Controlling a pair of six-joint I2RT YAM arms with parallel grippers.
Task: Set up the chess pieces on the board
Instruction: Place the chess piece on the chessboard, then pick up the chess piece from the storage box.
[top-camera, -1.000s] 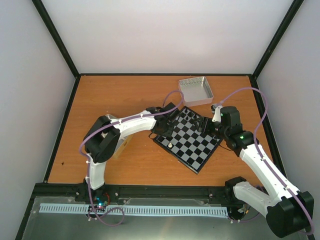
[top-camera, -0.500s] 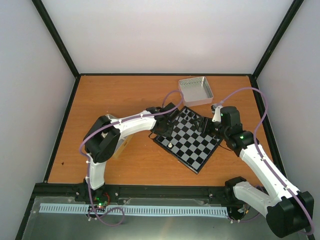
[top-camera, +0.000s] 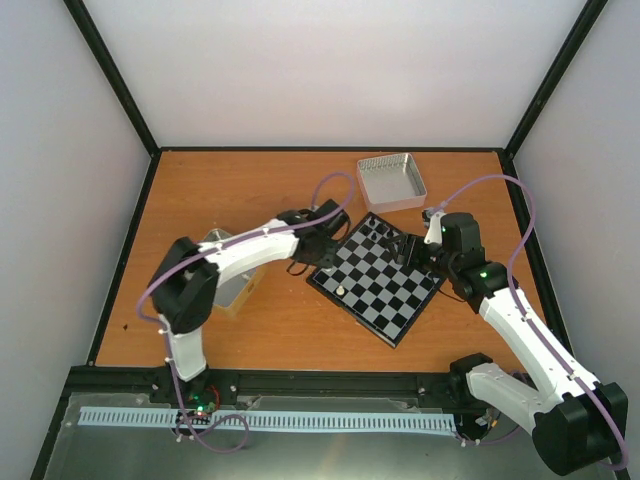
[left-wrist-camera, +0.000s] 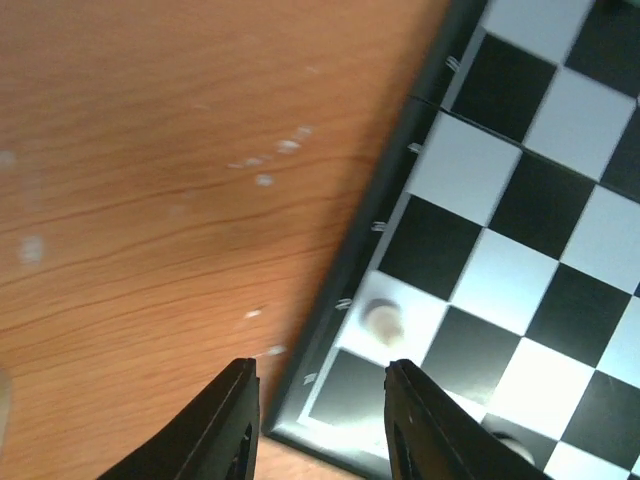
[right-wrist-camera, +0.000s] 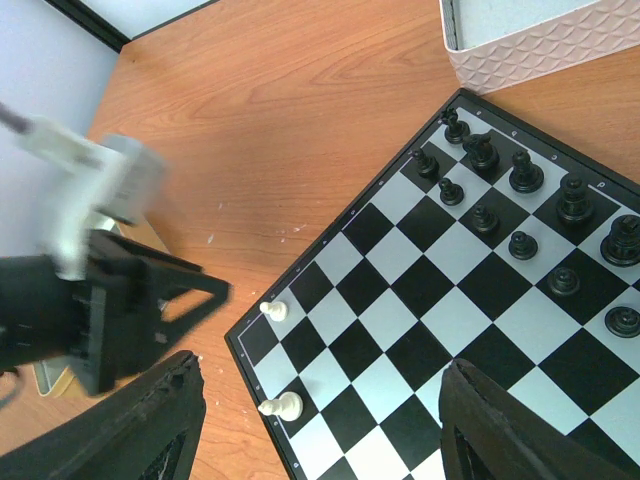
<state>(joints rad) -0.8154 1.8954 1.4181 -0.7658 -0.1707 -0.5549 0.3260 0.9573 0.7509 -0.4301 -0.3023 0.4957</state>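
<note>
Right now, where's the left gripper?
Top view, left of centre: the left gripper hovers open over the chessboard's left edge, beside a white chess piece on an edge square.

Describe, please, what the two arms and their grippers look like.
The left arm and the right arm have white shells and black joints. A lilac cable loops along each; a green light glows on the right one. The left gripper and right gripper have black fingers.
</note>
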